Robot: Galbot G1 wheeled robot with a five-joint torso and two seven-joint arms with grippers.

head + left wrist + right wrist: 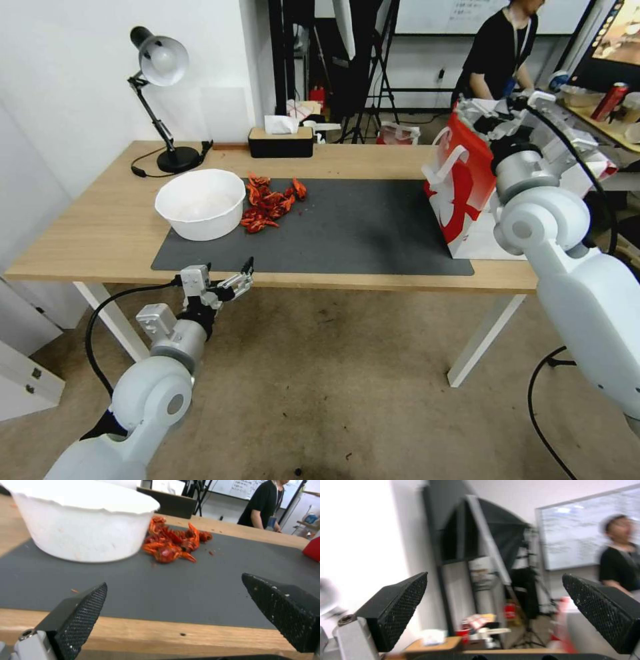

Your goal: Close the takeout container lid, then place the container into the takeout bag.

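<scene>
The takeout bag (460,200), white with red panels and white handles, stands upright at the right end of the dark mat (347,233); its red edge also shows in the left wrist view (313,551). My right arm reaches over the bag's open top, and its gripper (493,578) is open, with nothing between the fingers, facing the room behind. My left gripper (243,273) hovers open and empty just off the table's front edge, facing the mat (173,580). The takeout container is in the bag, partly visible behind my right gripper.
A big white bowl (200,203) sits at the mat's left end, with a pile of red crayfish (270,200) beside it. A desk lamp (163,67) and a tissue box (280,141) stand along the table's back edge.
</scene>
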